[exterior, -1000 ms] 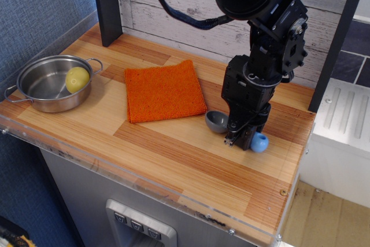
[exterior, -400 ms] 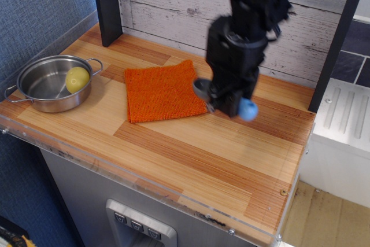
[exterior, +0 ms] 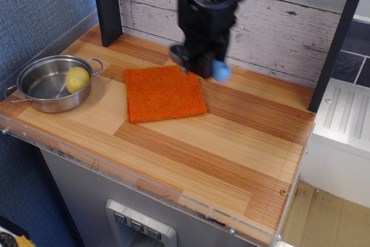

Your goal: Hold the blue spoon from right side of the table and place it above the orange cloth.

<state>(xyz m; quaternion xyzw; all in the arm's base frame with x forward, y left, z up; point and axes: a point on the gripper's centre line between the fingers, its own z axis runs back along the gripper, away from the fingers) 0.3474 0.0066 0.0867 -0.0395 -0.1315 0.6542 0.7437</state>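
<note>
The table (exterior: 191, 143) is showing a smooth, striped wood surface in light and reddish-brown tones, with a clear plastic strip running along its lower front edge, while the wall (exterior: 289, 21) at the top of the frame is presenting rough, whitewashed wooden planks. The orange cloth (exterior: 163, 92) is displaying a matt, ribbed knitted weave, and the steel pot (exterior: 49, 83) at the left is reflecting light off polished metal. The gripper (exterior: 199, 65) is appearing as matt black plastic, and the blue spoon (exterior: 220, 72) is looking like smooth plastic.
</note>
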